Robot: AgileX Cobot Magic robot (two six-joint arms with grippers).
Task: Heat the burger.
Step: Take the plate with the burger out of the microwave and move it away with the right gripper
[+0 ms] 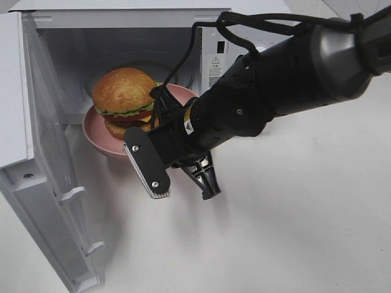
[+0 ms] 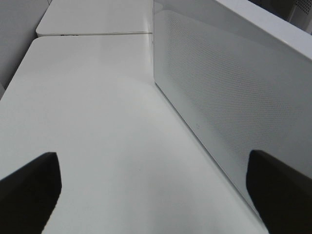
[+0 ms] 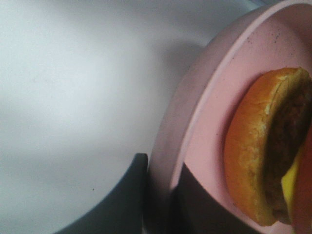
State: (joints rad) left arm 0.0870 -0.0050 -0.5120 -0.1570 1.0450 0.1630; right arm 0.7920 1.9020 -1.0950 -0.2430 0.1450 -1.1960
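Observation:
The burger, with a glossy brown bun, lettuce and tomato, sits on a round pink plate at the mouth of the open microwave. My right gripper reaches in from the right and is shut on the plate's near rim. In the right wrist view its dark fingers straddle the pink plate's rim, with the burger close beside them. My left gripper is open and empty over the white table. It does not show in the exterior high view.
The microwave door hangs open at the left, reaching toward the table's front. A white perforated panel of the microwave stands beside my left gripper. White tabletop spreads in front of and to the right of the microwave.

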